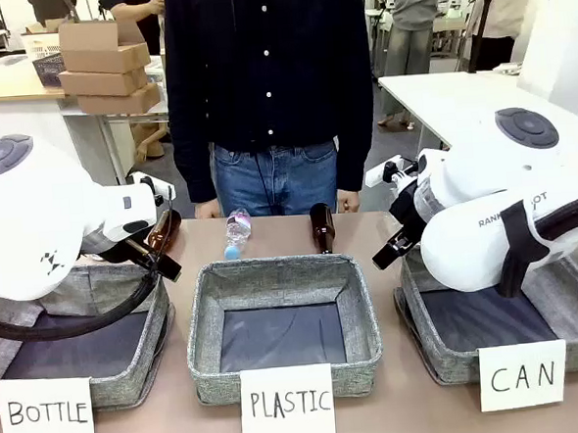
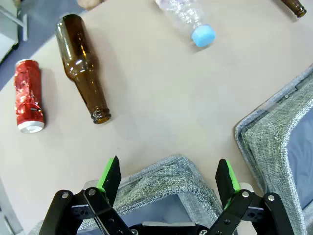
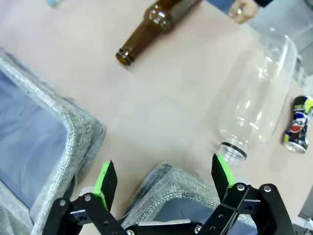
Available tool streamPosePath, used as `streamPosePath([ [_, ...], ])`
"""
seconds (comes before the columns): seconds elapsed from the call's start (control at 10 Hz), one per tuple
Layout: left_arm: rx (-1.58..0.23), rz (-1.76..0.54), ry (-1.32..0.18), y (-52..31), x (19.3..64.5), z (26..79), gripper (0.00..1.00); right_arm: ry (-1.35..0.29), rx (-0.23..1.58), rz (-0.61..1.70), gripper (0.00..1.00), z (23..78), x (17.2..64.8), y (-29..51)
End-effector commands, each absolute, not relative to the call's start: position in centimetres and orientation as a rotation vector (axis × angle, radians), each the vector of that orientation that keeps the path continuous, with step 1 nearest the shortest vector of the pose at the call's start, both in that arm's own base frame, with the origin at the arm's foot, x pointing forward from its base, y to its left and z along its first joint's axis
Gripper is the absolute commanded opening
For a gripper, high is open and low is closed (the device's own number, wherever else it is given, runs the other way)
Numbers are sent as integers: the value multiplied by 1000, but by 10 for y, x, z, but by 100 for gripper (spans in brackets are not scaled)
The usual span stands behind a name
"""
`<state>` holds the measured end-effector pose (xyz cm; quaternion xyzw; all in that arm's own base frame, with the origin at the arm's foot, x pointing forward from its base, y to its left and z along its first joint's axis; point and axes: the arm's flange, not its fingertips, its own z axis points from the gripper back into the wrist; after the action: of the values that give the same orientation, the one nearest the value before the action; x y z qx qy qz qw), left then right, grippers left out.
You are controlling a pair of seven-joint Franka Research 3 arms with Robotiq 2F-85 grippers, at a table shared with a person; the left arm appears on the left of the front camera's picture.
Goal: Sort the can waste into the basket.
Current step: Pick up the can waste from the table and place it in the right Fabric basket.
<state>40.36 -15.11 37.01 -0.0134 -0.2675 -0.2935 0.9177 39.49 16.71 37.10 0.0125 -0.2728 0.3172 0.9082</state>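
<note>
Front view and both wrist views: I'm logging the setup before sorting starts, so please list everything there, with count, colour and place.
CAN basket: one, grey, robot's right end of the row.
PLASTIC basket: one, grey, middle.
BOTTLE basket: one, grey, left end.
Label cards: three, white, fronting the baskets.
Brown bottles: two, lying beyond the baskets.
Clear bottles: two, one blue-capped, one capless, lying beyond the baskets.
Red can: one, crushed, beside the left brown bottle.
Black can: one, beside the capless bottle.
Person: one, dark shirt, jeans, far side.
Left gripper: black, green pads, open, above a basket corner.
Right gripper: same, open.
</note>
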Motion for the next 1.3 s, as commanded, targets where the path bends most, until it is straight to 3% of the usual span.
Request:
streamPosePath([
  [0.0, -28, -604, -550, -151, 404, 370, 100, -563, 26, 654, 100, 371, 395, 167],
  [0.8, -28, -604, -550, -151, 404, 370, 100, -563, 25, 655, 100, 371, 395, 167],
  [0.9, -28, -603, -550, -151, 404, 370, 100, -554, 2, 611, 100, 391, 383, 158],
  [1.2, -3, -457, -637, -181, 302, 513, 100, -611, 109, 464, 100, 512, 301, 119],
])
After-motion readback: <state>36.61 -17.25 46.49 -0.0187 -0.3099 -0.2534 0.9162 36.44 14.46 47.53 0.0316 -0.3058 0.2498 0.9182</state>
